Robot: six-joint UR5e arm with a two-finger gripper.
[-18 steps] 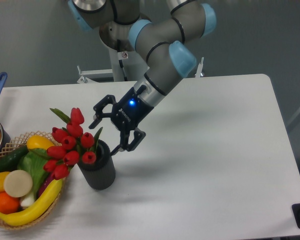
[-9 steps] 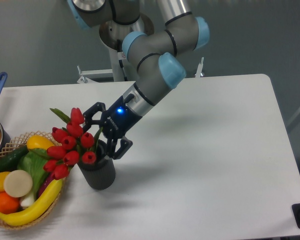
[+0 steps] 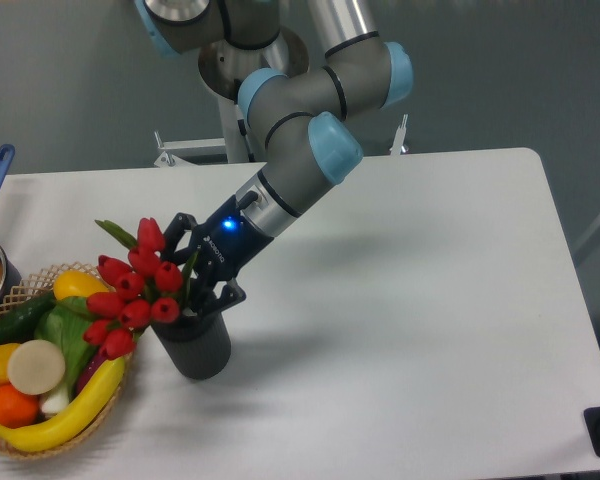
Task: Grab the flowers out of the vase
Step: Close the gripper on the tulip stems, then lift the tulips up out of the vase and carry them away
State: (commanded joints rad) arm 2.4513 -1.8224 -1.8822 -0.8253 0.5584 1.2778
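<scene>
Flowers (image 3: 130, 290) are seated in the vase (image 3: 197, 345) on the table (image 3: 410, 300) — gripper (image 3: 198, 270) is pressed in at the stems, jaws apart around them; a full clamp cannot be told.

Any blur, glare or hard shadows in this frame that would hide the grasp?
Fixed camera: even, soft lighting, no glare; faint shadow right of the vase. Slight softness overall; the tool is dark against the flowers, so its fingers are hard to separate.
</scene>
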